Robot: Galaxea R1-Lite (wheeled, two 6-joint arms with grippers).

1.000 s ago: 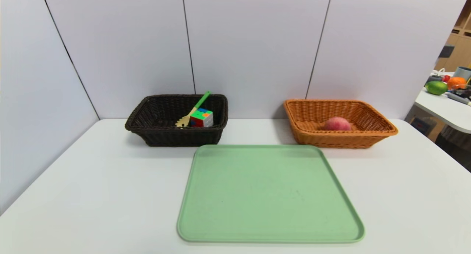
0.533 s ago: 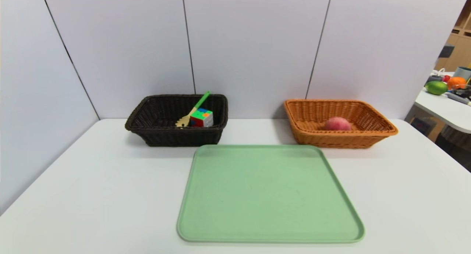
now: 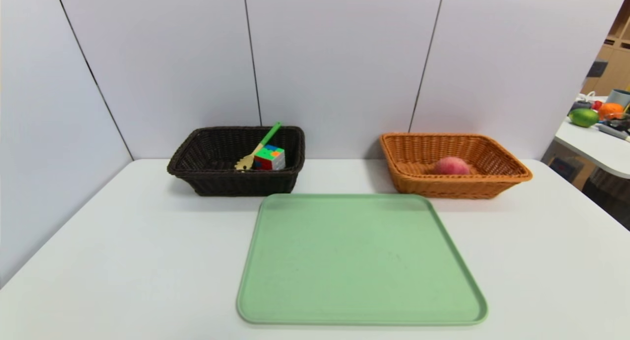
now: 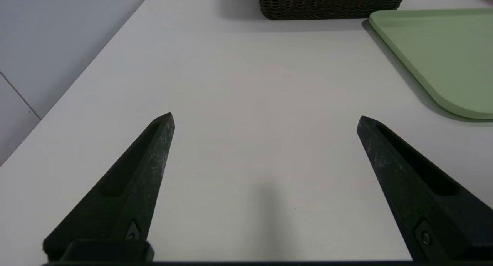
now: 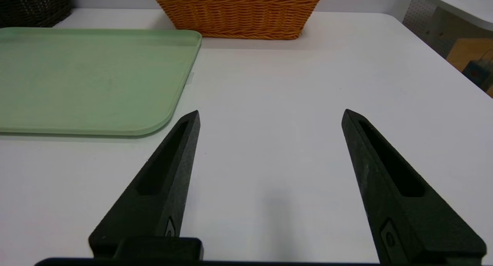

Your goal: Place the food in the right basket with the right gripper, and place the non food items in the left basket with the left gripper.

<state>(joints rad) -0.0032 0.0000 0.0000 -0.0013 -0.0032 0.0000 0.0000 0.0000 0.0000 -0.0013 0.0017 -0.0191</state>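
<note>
Head view: peach-like fruit (image 3: 451, 166) in orange basket (image 3: 457, 188); cube (image 3: 270, 158) in black basket (image 3: 241, 183)

Head cam shows a bright, evenly lit white tabletop (image 3: 147, 261) w/ soft, faint shadows by the baskets, while both wrist cams look a bit dimmer, w/ a blurry dark smudge of shade low on the white and soft shadow along the green tray (image 4: 443, 66).

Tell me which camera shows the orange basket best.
The head view: it shows the orange basket whole, with the peach inside. The right wrist view shows only its front; the left wrist view misses it.
</note>
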